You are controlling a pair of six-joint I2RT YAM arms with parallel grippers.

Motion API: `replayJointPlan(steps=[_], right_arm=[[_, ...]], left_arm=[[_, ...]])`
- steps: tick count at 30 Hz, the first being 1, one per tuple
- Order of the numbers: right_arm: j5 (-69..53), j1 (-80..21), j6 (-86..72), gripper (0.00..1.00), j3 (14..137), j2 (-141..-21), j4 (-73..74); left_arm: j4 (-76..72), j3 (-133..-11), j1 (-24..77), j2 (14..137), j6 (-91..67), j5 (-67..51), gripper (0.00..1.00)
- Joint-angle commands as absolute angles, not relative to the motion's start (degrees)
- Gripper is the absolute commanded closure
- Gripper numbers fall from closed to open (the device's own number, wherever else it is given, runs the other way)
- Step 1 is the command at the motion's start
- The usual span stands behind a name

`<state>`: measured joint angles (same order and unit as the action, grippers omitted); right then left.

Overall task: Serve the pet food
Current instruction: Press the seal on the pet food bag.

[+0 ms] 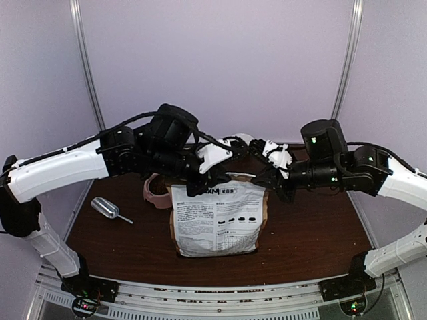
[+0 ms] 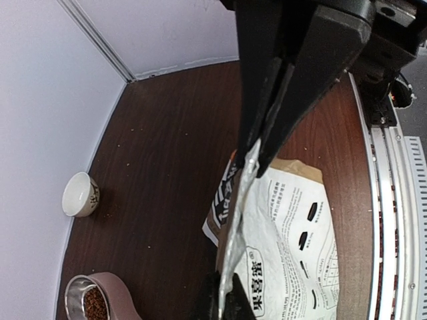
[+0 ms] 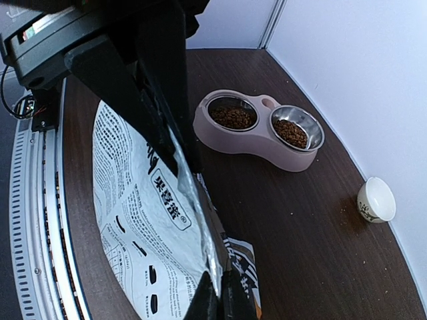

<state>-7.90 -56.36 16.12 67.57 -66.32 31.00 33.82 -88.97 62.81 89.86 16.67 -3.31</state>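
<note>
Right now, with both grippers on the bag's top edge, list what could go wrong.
1. The left gripper and right gripper pinch only the thin top edge of the bag; it could slip free and topple.
2. Both bowls of the pink feeder already hold pet food; pouring more may overflow.

**Diffuse, even indoor light in three views of uneven sharpness.**
Overhead view: soft and slightly grainy, with pale lilac walls and only faint shadows on the dark table [image 1: 307, 233] beside the bag [image 1: 217, 220] and scoop [image 1: 107, 208]. Wrist views: the left gripper [image 2: 259, 157] and right gripper [image 3: 187, 163] show as black, underexposed, blurred masses. The bag's silver lining [image 2: 241, 193] throws bright glare, and the steel bowls [image 3: 298, 127] carry small highlights. Wall seams and rails bow towards the frame borders.
</note>
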Motion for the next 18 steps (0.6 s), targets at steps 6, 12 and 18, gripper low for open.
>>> replayJointPlan(steps=[6,12,18], right_arm=[[-4.38,-55.64,16.11,1.0,66.67,-62.68,31.12],[-3.64,-55.56,16.11,1.0,65.97,-62.15,32.18],[-3.36,-55.55,15.44,1.0,64.03,-61.73,32.28]], left_arm=[[31.26,-79.24,61.79,81.67,20.74,12.83,1.0],[31.0,-75.68,61.79,79.63,21.27,16.13,0.98],[28.92,-71.03,61.25,76.9,21.05,18.07,0.98]])
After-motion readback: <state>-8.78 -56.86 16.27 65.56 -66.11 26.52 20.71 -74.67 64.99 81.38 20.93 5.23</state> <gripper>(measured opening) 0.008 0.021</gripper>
